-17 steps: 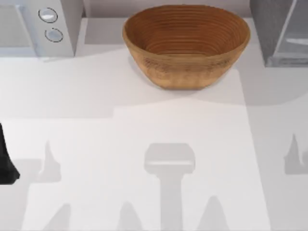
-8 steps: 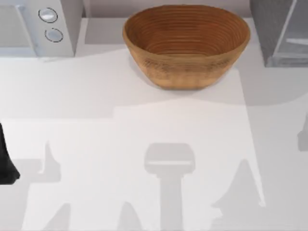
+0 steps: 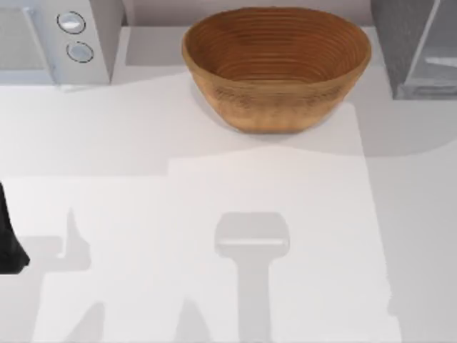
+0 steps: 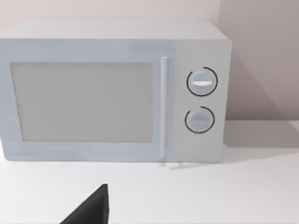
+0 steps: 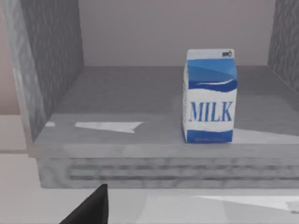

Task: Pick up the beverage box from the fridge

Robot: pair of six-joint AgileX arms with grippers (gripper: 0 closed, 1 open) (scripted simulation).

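The beverage box [image 5: 210,96] stands upright on the floor of the fridge [image 5: 51,70], a blue and white carton with MILK printed across its front, right of centre in the right wrist view. It sits close to the front lip of the open compartment, apart from both speckled side walls and touched by nothing. A dark fingertip of the right gripper [image 5: 91,207] juts into the lower left of that frame, below the fridge's base and well short of the carton; whether its fingers are spread or closed I cannot tell.

In the top view, the fridge [image 3: 414,46] fills the upper right corner, its paler glassy panel angled outward. The brown bowl [image 3: 277,64] sits at upper centre on the white table [image 3: 214,179], and a light grey microwave [image 3: 57,39] with two round knobs occupies the upper left corner.

The left arm [image 3: 8,239] shows as a dark shape at the left edge of the top view. The left gripper [image 4: 91,207] faces the microwave's door in the left wrist view, one dark fingertip at lower left; its state cannot be told either.
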